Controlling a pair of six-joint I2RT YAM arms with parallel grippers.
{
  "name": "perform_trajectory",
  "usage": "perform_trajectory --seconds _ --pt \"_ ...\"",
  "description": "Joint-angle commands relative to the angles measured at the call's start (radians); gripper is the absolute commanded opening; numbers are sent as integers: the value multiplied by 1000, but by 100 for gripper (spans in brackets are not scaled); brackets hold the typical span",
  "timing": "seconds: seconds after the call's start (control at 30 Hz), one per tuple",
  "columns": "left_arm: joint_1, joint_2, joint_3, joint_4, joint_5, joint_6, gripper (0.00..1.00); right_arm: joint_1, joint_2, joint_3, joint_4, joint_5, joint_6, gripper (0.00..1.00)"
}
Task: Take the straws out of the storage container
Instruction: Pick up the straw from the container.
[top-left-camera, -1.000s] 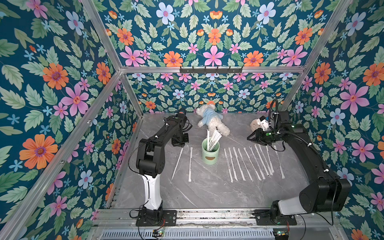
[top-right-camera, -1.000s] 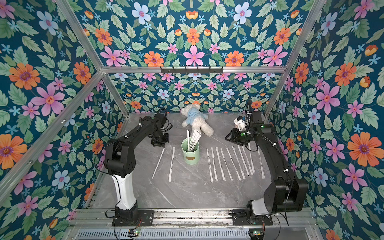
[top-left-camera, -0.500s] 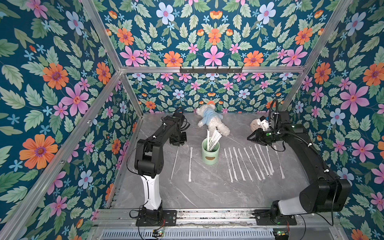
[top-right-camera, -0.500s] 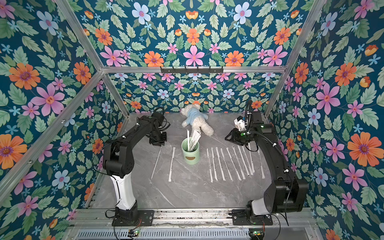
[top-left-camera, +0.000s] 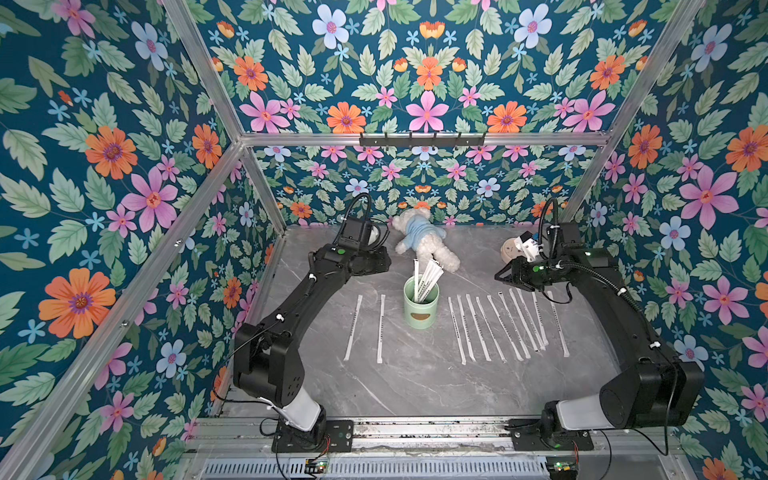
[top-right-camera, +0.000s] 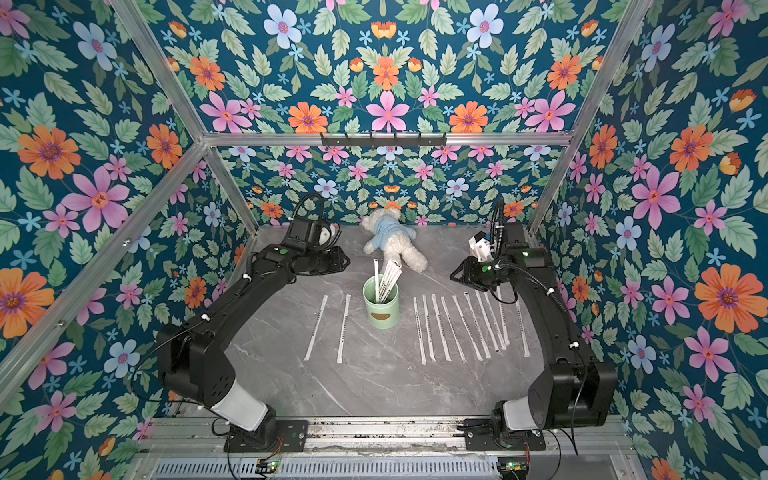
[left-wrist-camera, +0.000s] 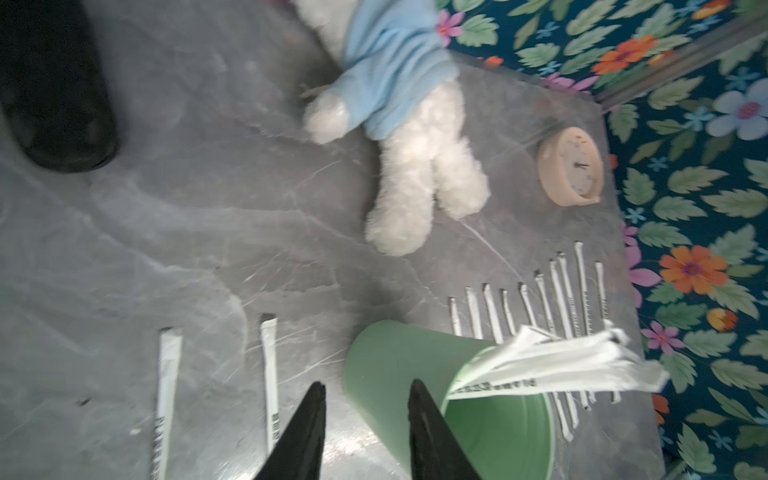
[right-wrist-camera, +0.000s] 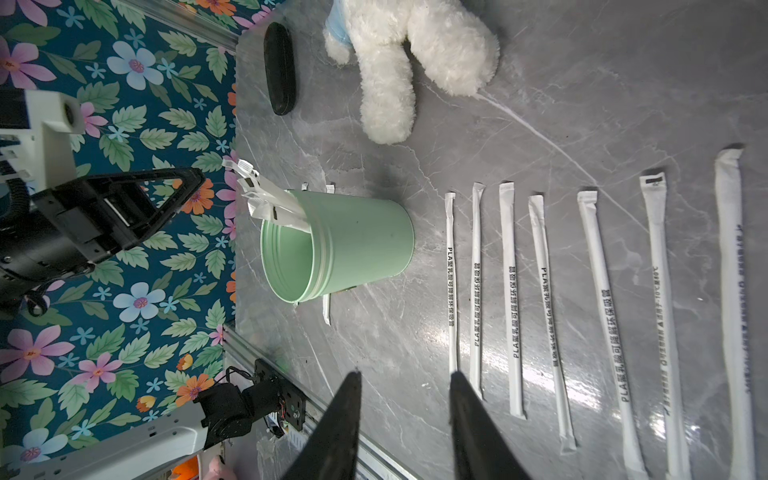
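Grey marble table (top-left-camera: 415, 386).

Near-middle: white paper-wrapped straws (top-left-camera: 380, 329) lie flat, running near to far. There are two left of the cup and a longer row (right-wrist-camera: 509, 299) right of it, laid side by side with dark print along the wrappers.

Middle: mint-green cup (top-left-camera: 420, 309) stands upright between the two groups. A small bunch of straws stands in it, leaning toward the far right and sticking out well above the rim.

Just beyond, left: left gripper (left-wrist-camera: 366, 384) hangs above the table to the far left of the cup. Its fingers are parted and there is nothing between them.

Just beyond, right: right gripper (right-wrist-camera: 404, 374) hangs by the far ends of the long row. Its fingers are also parted and empty.

Far: white plush bear (top-left-camera: 424, 241) in a blue top lies flat at centre. A round pinkish clock (left-wrist-camera: 569, 166) sits far right and a black case (right-wrist-camera: 279, 68) far left.
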Motion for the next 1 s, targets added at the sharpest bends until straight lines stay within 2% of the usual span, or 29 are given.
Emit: perform_trajectory --seconds 0.0,0.2,0.97 --pt "-63 6 -1 100 5 18 37 0 -7 3 -10 -10 -8 37" --pt "-113 42 2 148 -15 4 37 1 -5 8 -17 -10 -11 37" --pt "-138 131 45 153 -12 -6 35 1 15 -8 -7 -8 -16 37"
